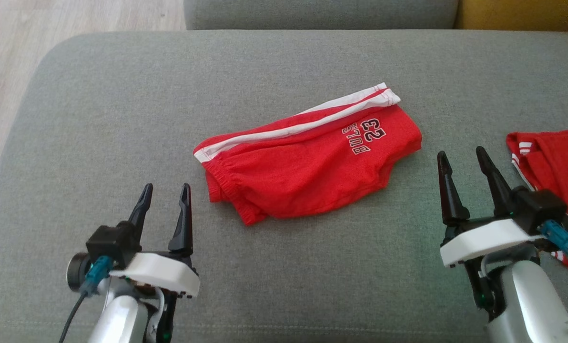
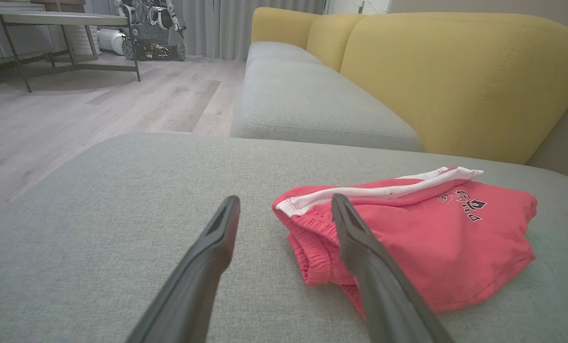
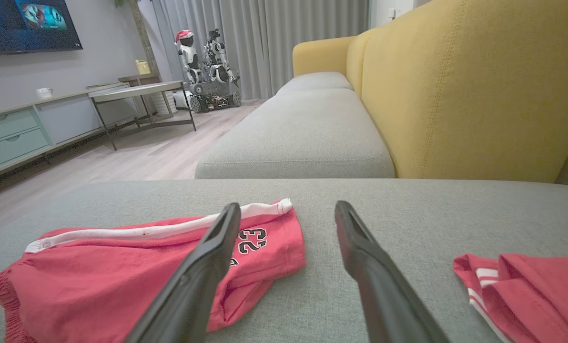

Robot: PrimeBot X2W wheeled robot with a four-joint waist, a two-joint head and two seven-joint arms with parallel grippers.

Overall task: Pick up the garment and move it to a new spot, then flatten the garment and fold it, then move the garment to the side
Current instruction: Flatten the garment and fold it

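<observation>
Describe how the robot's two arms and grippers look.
The left gripper and right gripper match: two long, black, tapering fingers on a white base, beside a black camera block with a teal plug and dark cable. Each forearm is glossy silver-grey.

In the head view, the shorts (image 1: 308, 166) lie on the seat cushion (image 1: 122, 95) at the frame's centre. A second garment (image 1: 555, 157) lies on the same cushion at the right edge, apart from the shorts. The left gripper (image 1: 166, 188) sits lower left of the shorts. The right gripper (image 1: 461, 153) sits lower right, between the two garments. Another cushion (image 1: 312, 14) runs along the top edge, with the floor (image 1: 7, 57) at upper left.
</observation>
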